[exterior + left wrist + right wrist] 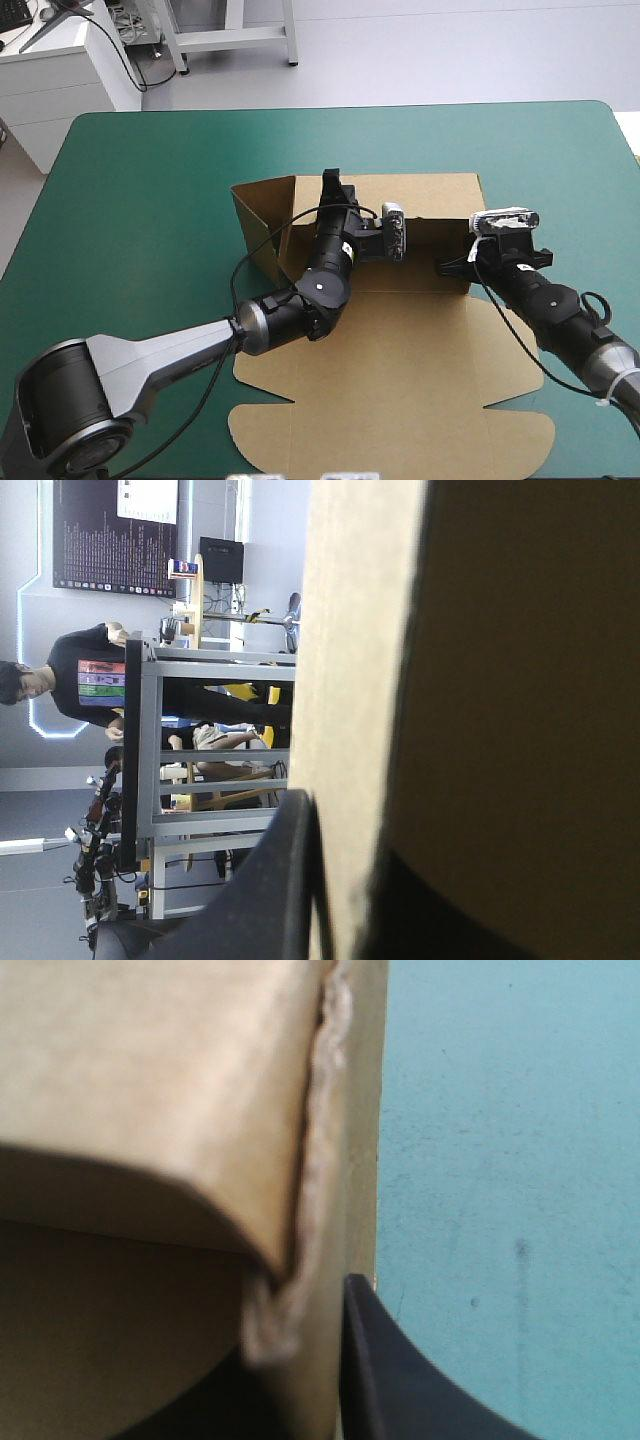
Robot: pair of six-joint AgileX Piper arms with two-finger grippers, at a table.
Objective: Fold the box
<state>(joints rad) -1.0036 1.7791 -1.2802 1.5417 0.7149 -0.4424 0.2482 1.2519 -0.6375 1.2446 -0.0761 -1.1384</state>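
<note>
The brown box [400, 340] lies mid-table, its back wall [420, 195] and left wall [262, 225] raised, and its wide lid flat toward the front edge. My left gripper [333, 186] reaches over the back wall near its left end. In the left wrist view the gripper [350, 845] is shut on that wall's upper edge, one black finger [285, 880] on each face. My right gripper [452, 266] is at the box's right end. In the right wrist view it [300, 1335] pinches the doubled board edge [320, 1160], with one finger [400, 1375] on the outside.
The teal-green cover [130, 200] surrounds the box on the left, far and right sides. The lid's rounded tabs [260, 430] reach close to the table's front edge. A white cabinet [60, 70] stands beyond the far left corner.
</note>
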